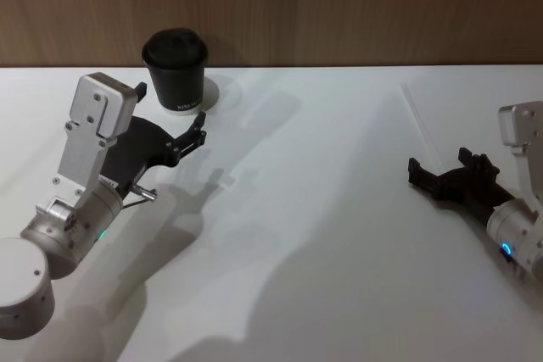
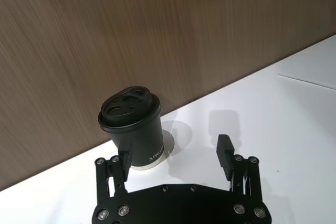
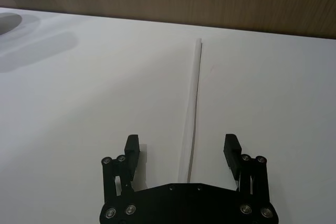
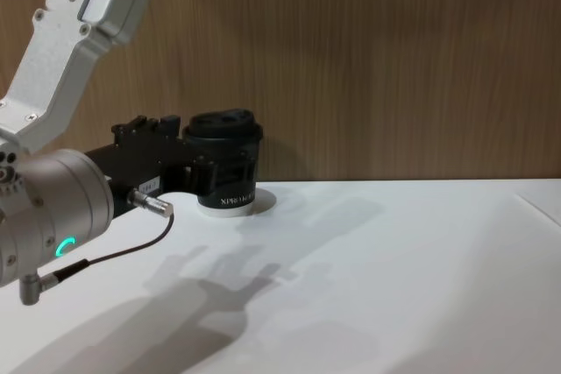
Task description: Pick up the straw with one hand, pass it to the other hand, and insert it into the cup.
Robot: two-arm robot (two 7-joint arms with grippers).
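The black cup [image 1: 174, 69] with its domed lid stands at the table's back edge against the wooden wall, and appears again in the chest view [image 4: 226, 164] and the left wrist view [image 2: 134, 127]. My left gripper [image 1: 199, 131] hovers just in front of it, open and holding nothing [image 2: 176, 156]. The white straw [image 1: 422, 125] lies flat on the table at the right. My right gripper [image 1: 439, 164] sits over the straw's near end, open. Seen from the right wrist, the straw [image 3: 195, 103] runs away from the gap between the fingers [image 3: 182, 150].
A white table [image 1: 322, 235] carries everything, with a wood-panel wall [image 1: 339, 6] along its back edge. The left arm's silver body [image 4: 53, 208] and black cable [image 4: 114, 256] loom at the left of the chest view.
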